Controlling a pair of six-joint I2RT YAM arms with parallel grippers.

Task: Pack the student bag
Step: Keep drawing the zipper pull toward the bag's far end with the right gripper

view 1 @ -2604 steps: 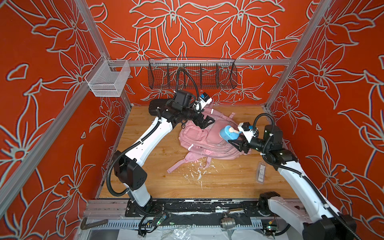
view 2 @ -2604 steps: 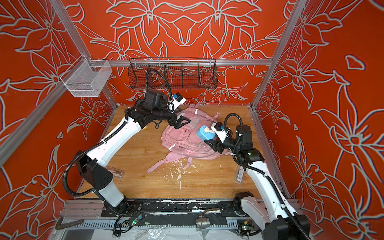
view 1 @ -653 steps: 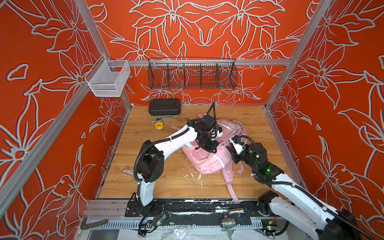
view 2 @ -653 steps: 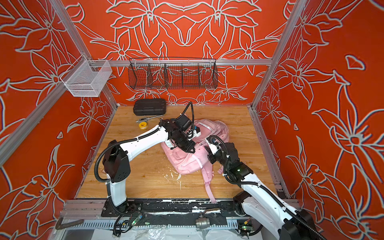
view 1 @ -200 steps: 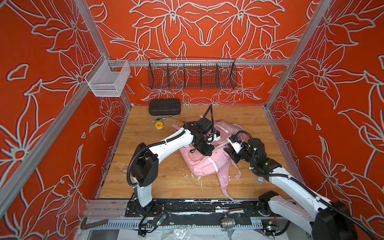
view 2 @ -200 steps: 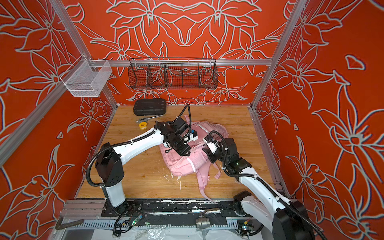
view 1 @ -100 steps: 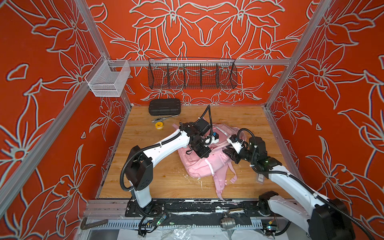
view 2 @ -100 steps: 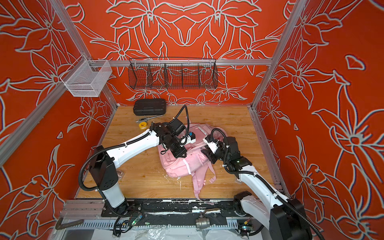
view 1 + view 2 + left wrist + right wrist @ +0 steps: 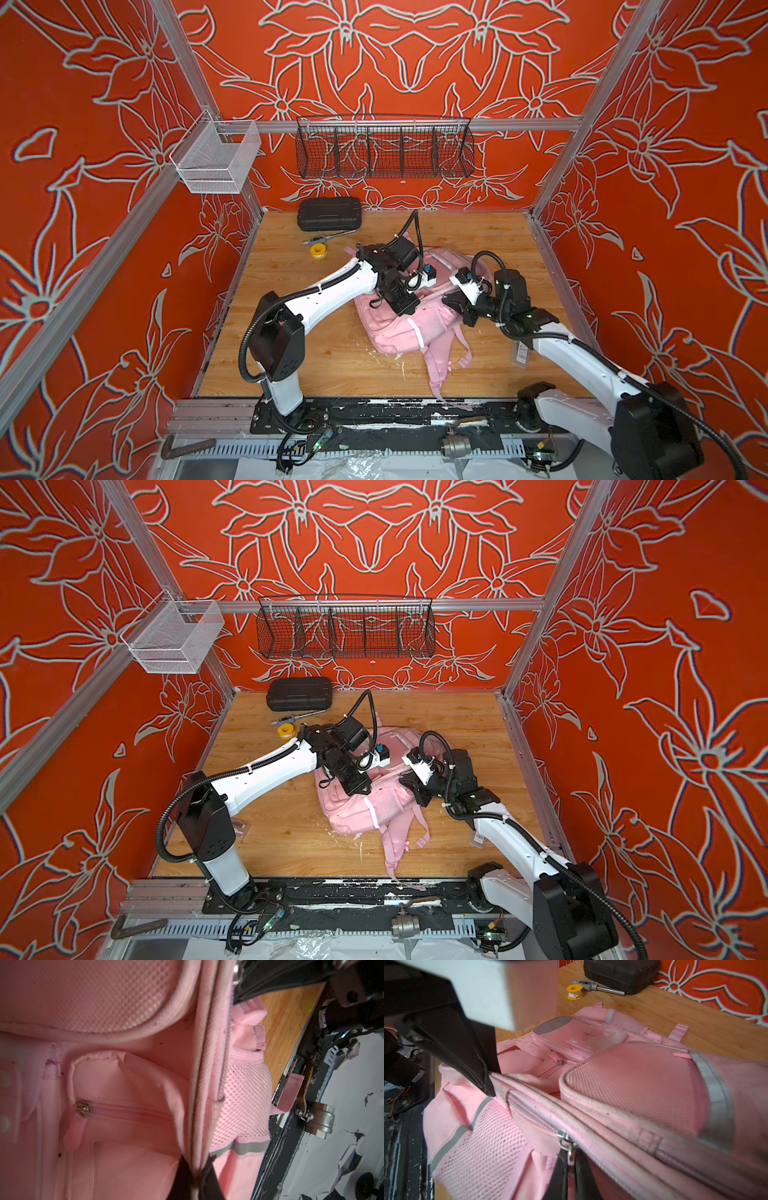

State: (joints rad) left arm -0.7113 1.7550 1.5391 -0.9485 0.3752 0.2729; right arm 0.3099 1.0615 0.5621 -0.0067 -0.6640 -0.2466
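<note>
The student bag (image 9: 399, 332) (image 9: 353, 812), pale pink with mesh panels and grey reflective strips, lies in the middle of the wooden table with its straps trailing toward the front edge. My left gripper (image 9: 405, 307) (image 9: 196, 1165) is shut on the fabric edge along the bag's zipper seam. My right gripper (image 9: 451, 301) (image 9: 570, 1159) comes in from the right side of the bag and is shut on a metal zipper pull (image 9: 566, 1145). In the right wrist view the left gripper (image 9: 490, 1086) pinches the same seam further along.
A black ribbed case (image 9: 329, 213), a metal tool (image 9: 328, 237) and a yellow tape roll (image 9: 318, 250) lie at the back left of the table. A black wire basket (image 9: 384, 149) and a white mesh basket (image 9: 216, 160) hang on the walls. A small tagged packet (image 9: 521, 353) lies under the right arm.
My right gripper has closed onto the zipper pull. The left arm has drawn the seam slightly left, and the bag and its straps have shifted with it.
</note>
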